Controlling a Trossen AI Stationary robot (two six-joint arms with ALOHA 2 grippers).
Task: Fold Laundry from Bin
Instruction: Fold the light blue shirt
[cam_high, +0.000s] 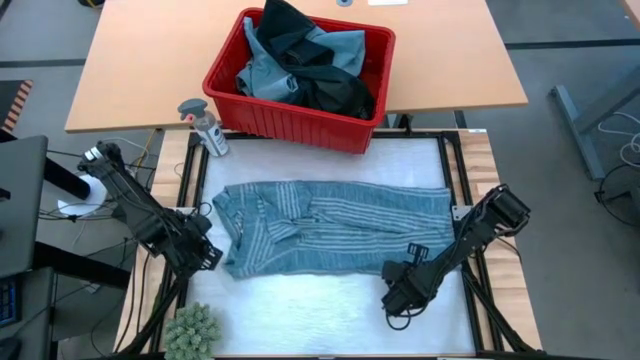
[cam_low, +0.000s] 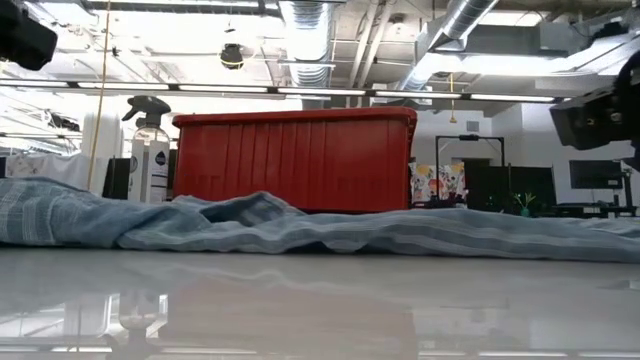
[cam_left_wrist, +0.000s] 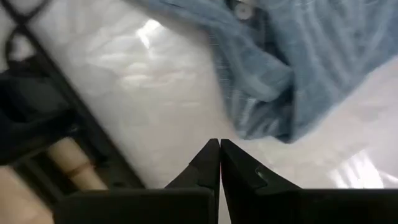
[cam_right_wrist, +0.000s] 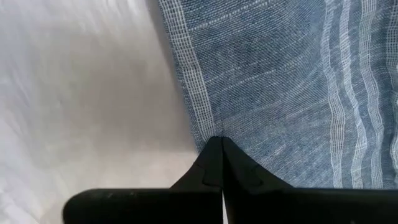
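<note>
The striped shirt (cam_high: 335, 228) lies spread before the red bin (cam_high: 300, 122); left gripper (cam_left_wrist: 219, 149) closed empty beside it, right gripper (cam_right_wrist: 217, 144) closed, seemingly pinching its hem.

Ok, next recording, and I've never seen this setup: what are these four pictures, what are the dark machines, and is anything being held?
They are two robot arms at a table, each ending in a two-finger pincer. One picture looks straight down, one looks level across the tabletop, and two come from cameras on the wrists. A grey-blue striped garment lies spread on the white work surface. Behind it stands a red bin with more laundry, beside a spray bottle. The left pincer is shut, just off the garment's edge, holding nothing. The right pincer is shut at the garment's hem; whether it pinches cloth I cannot tell.
</note>
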